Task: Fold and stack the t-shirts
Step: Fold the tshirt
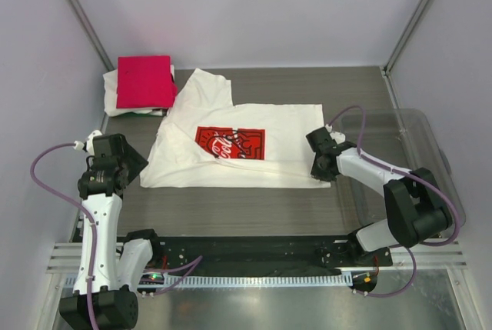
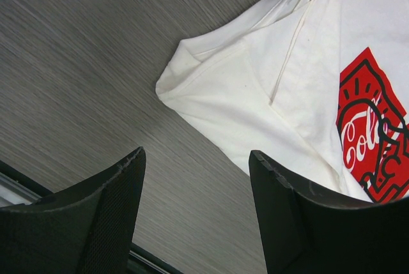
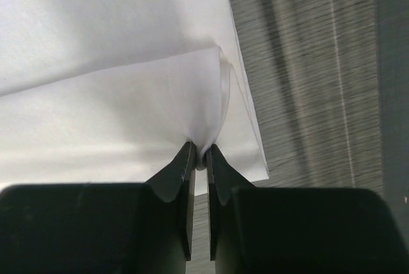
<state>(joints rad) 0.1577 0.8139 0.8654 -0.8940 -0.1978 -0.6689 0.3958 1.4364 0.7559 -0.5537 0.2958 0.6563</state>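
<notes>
The white t-shirt with the red Coca-Cola print (image 1: 238, 145) lies spread on the grey table, partly folded. Its left corner and print show in the left wrist view (image 2: 255, 89). My right gripper (image 1: 318, 167) is shut on the shirt's right bottom hem; the pinched white cloth shows in the right wrist view (image 3: 128, 95) between my fingertips (image 3: 200, 158). My left gripper (image 1: 129, 162) is open and empty, just left of the shirt's left edge; its fingers (image 2: 121, 191) hover over bare table. A folded crimson-pink shirt (image 1: 144, 81) lies on a white shirt (image 1: 112, 90) at the back left.
A clear plastic tub (image 1: 419, 153) stands at the right of the table, behind my right arm. Dark rails (image 1: 254, 249) run along the table's near edge. Grey walls enclose the back and both sides.
</notes>
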